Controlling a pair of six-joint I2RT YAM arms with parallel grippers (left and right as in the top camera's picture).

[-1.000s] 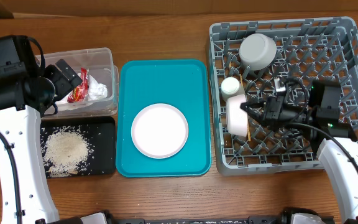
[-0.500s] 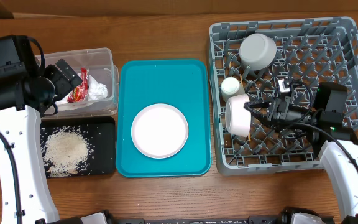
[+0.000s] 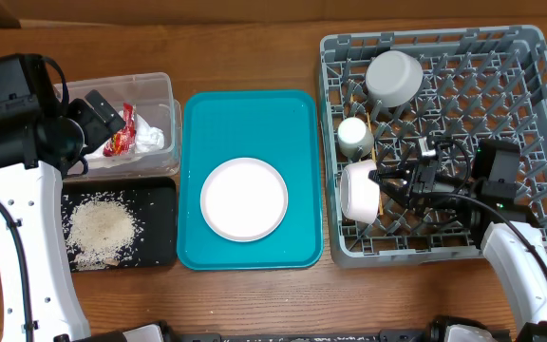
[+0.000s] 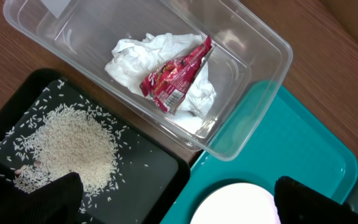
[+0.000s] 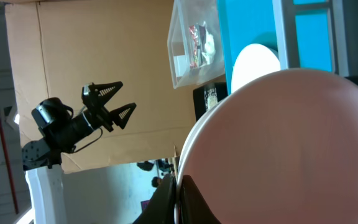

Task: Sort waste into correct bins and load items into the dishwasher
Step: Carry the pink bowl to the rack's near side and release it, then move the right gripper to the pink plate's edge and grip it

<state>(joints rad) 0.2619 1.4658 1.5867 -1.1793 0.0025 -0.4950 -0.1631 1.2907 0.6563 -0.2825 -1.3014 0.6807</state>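
- Step in hand: loading the dish rack (image 3: 542, 112). The right end effector (image 3: 380, 179) is clamped on the rim of a pale bowl (image 3: 357, 193), held on edge low among the pegs at the rack's left side.
- Already in the rack: a grey bowl (image 3: 393, 76) at the back and a small cream cup (image 3: 353, 131) just in front of it.
- The left end effector (image 4: 174, 198) hangs above the bins with its fingers spread wide, holding nothing.
- The waste looks sorted. The napkin (image 4: 135, 56) and red wrapper (image 4: 176, 78) lie in the clear tub (image 3: 164, 85), and the rice (image 3: 103, 228) lies on the black tray (image 3: 164, 249).
- The round plate (image 3: 244, 199) sits alone on the teal tray (image 3: 254, 119), well apart from the rack.
- Next move, as I judge it: settle the bowl between pegs so it leans steady, let go, and lift clear without snagging the lattice. The plate probably follows. It lies flat, so getting a finger under its rim may be awkward.
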